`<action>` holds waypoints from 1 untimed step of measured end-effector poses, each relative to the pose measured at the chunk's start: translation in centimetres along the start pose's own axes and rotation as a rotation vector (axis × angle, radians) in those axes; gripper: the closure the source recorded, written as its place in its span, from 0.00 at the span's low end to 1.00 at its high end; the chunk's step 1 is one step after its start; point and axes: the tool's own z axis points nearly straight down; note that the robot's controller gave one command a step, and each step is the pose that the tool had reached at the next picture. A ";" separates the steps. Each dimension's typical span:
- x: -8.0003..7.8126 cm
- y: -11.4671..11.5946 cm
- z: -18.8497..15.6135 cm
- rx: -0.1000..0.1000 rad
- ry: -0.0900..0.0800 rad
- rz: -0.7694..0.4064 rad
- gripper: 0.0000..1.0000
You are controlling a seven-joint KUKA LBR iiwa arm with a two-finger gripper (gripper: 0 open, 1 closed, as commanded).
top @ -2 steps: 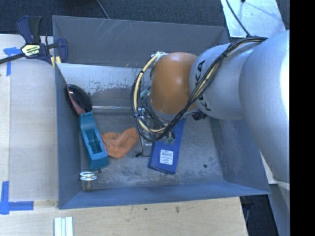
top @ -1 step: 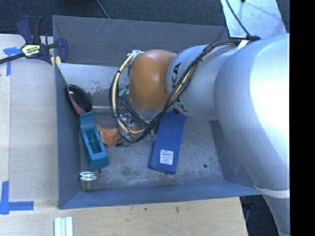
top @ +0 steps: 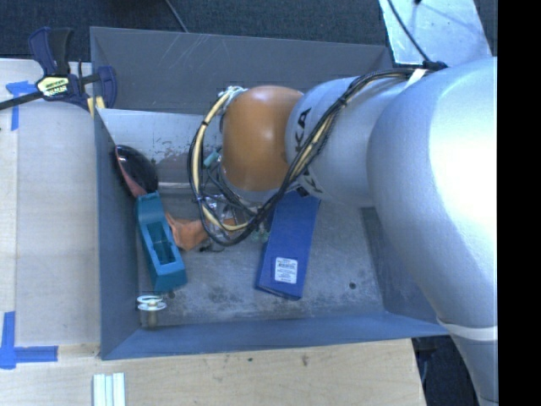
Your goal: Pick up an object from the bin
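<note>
One camera looks steeply down into the bin (top: 254,66) from close above, tilted slightly. The arm (top: 406,142) enters from the right.

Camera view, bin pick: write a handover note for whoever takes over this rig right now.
Claw: low over the middle of the bin, under the arm's orange cover; open or shut cannot be told.
Nearest: small orange-brown piece at its view-left, blue labelled box at its view-right.
Also teal block, dark spoon-like thing, small metal cap along the left wall.
Done: nothing seen held. Left: grasp and lift one thing.
</note>
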 end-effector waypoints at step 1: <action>-1.9 3.4 -20.1 0.001 0.001 -0.033 1.00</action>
